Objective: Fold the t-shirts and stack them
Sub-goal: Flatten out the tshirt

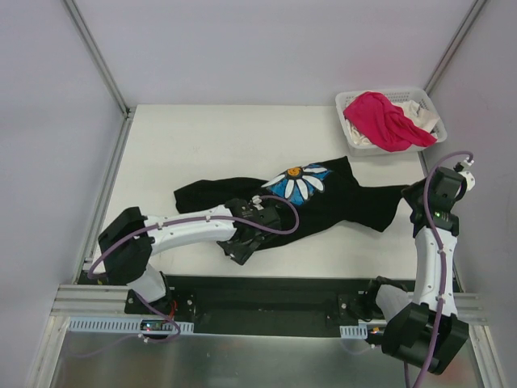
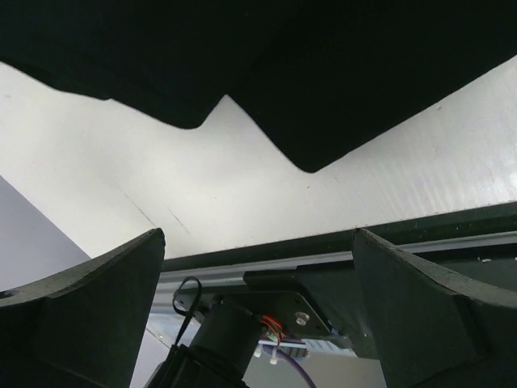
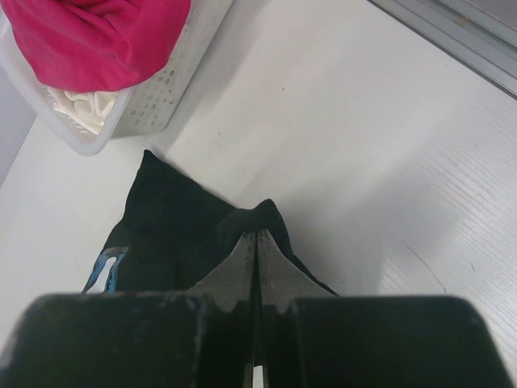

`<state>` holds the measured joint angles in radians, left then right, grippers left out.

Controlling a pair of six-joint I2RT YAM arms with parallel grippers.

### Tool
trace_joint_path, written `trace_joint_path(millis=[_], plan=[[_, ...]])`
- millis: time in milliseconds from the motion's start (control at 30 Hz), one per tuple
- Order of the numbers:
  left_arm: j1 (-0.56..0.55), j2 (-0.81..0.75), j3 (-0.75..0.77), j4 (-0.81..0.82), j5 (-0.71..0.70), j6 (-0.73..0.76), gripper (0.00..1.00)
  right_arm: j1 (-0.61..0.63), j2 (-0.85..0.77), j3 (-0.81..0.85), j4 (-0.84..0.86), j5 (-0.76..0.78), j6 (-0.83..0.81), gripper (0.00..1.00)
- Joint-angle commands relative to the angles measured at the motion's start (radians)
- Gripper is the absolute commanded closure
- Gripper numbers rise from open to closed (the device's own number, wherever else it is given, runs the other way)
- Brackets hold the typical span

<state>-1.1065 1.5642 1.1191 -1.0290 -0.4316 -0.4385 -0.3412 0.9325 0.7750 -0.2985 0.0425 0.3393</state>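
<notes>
Nearest the lens: tightly shut fingers of the right gripper [image 3: 257, 236], seemingly pinching a raised end of the black t-shirt [image 1: 339, 202], crumpled across the near half of the table [image 1: 202, 145]. At its near hem, the left gripper [image 2: 254, 238] with fingers spread wide, holding nothing. Hold the right pinch firm and raised; close the left on the hem, then pull apart evenly — flatten before folding. Leave the pink t-shirt [image 1: 384, 121] in the basket [image 1: 342, 109], far right.
</notes>
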Motion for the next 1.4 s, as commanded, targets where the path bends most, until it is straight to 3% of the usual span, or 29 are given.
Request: trace_joint_path(millis=[0, 267, 567, 700, 733, 767, 867, 1167, 1367], plan=[[-0.012, 0.068, 0.037, 0.063, 0.033, 0.061, 0.01, 0.008, -0.024, 0.006, 0.039, -0.016, 0.004, 0.99], [-0.01, 0.221, 0.067, 0.175, 0.06, 0.11, 0.01, 0.01, -0.046, 0.01, 0.03, -0.007, -0.005, 0.99], [0.017, 0.175, -0.028, 0.27, 0.103, 0.101, 0.04, 0.01, -0.05, 0.006, 0.025, -0.007, -0.003, 0.99], [0.027, 0.162, -0.041, 0.279, 0.102, 0.101, 0.13, 0.01, -0.05, 0.006, 0.025, -0.006, -0.005, 0.99], [0.028, 0.161, -0.041, 0.279, 0.102, 0.103, 0.27, 0.011, -0.054, 0.006, 0.024, -0.006, -0.006, 0.99], [0.031, 0.161, -0.038, 0.28, 0.1, 0.101, 0.3, 0.011, -0.054, 0.006, 0.024, -0.004, -0.006, 0.99], [0.034, 0.157, -0.031, 0.28, 0.099, 0.107, 0.36, 0.011, -0.054, 0.007, 0.024, -0.001, -0.006, 0.99], [0.106, 0.109, -0.062, 0.288, 0.099, 0.133, 0.4, 0.011, -0.057, 0.003, 0.019, 0.002, -0.01, 0.99], [0.142, 0.092, -0.067, 0.294, 0.117, 0.162, 0.63, 0.011, -0.058, 0.003, 0.019, 0.003, -0.011, 0.99]])
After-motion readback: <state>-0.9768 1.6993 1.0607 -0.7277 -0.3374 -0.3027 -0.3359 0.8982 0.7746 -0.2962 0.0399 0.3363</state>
